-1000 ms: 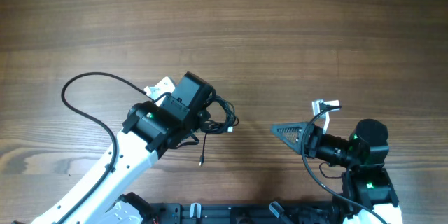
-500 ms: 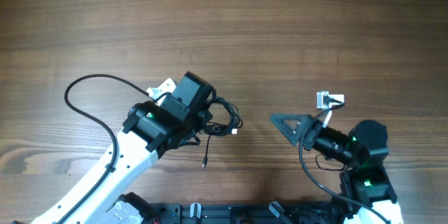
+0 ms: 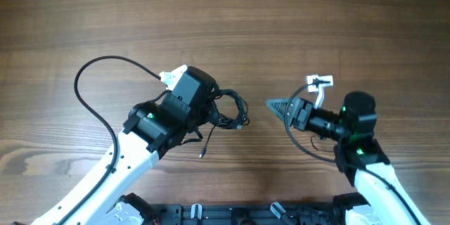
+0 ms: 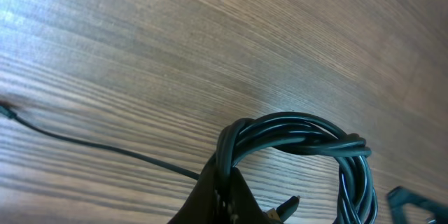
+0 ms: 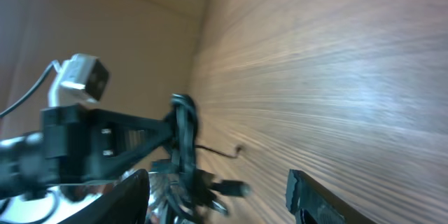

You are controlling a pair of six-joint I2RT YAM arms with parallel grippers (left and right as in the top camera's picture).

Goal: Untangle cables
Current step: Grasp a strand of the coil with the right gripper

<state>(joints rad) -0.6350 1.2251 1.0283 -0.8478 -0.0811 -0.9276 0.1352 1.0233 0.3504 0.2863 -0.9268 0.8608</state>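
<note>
The cables [image 3: 230,108] form a small coil of thin black cords held well above the wood. My left gripper [image 3: 214,112] is shut on the coil's left side. In the left wrist view the coil [image 4: 308,131] loops up and right from the pinching fingers [image 4: 210,199], and a plug tip [image 4: 287,206] hangs beside them. One loose strand [image 3: 206,144] trails down toward the front edge. My right gripper [image 3: 275,106] points left at the coil, a short gap away. Its jaws are open and empty. The right wrist view shows the coil [image 5: 184,129] ahead of the spread fingers [image 5: 318,196].
A thicker black arm wire [image 3: 91,84] arcs over the table [image 3: 225,21] to the left of the left arm. A small white camera [image 3: 318,81] sits on the right wrist. Both arm bases stand at the near edge.
My right gripper has swung up and left, closer to the coil, and its jaws have narrowed somewhat. The left gripper has carried the coil slightly up and right, still gripping it.
</note>
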